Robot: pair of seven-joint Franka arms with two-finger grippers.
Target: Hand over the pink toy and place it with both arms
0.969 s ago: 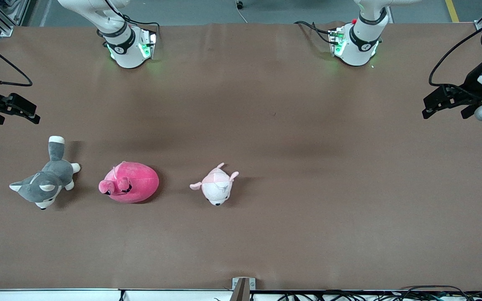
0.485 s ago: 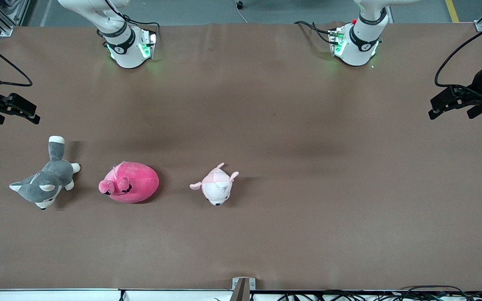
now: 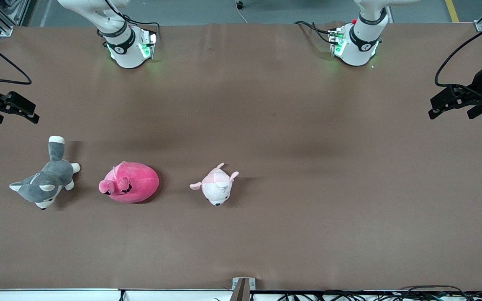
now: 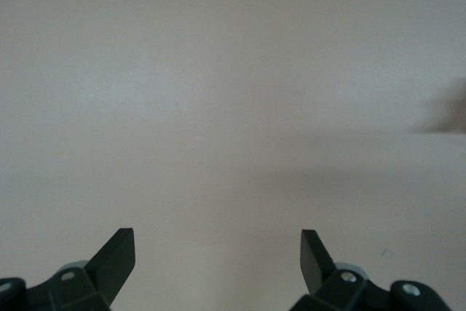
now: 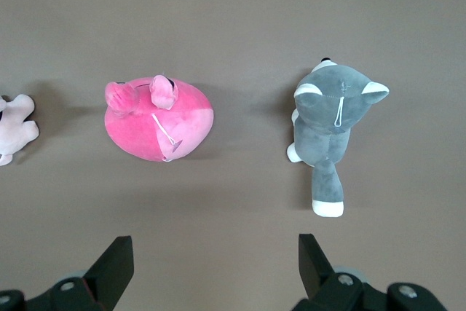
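The hot-pink round plush toy (image 3: 130, 182) lies on the brown table toward the right arm's end, between a grey husky plush and a pale pink plush. It also shows in the right wrist view (image 5: 159, 120). My right gripper (image 3: 32, 115) hangs open and empty in the air at the right arm's end of the table, above bare table beside the husky. In its wrist view (image 5: 215, 260) the jaws stand wide apart with nothing between them. My left gripper (image 3: 433, 113) is open and empty at the left arm's end, over bare table (image 4: 216, 253).
A grey-and-white husky plush (image 3: 44, 182) lies nearest the right arm's end, seen too in the right wrist view (image 5: 331, 125). A pale pink-and-white plush (image 3: 217, 186) lies near the table's middle. Cables run along the table's near edge (image 3: 241, 288).
The left gripper has hardly moved. The right gripper has risen slightly. The toys have not moved.
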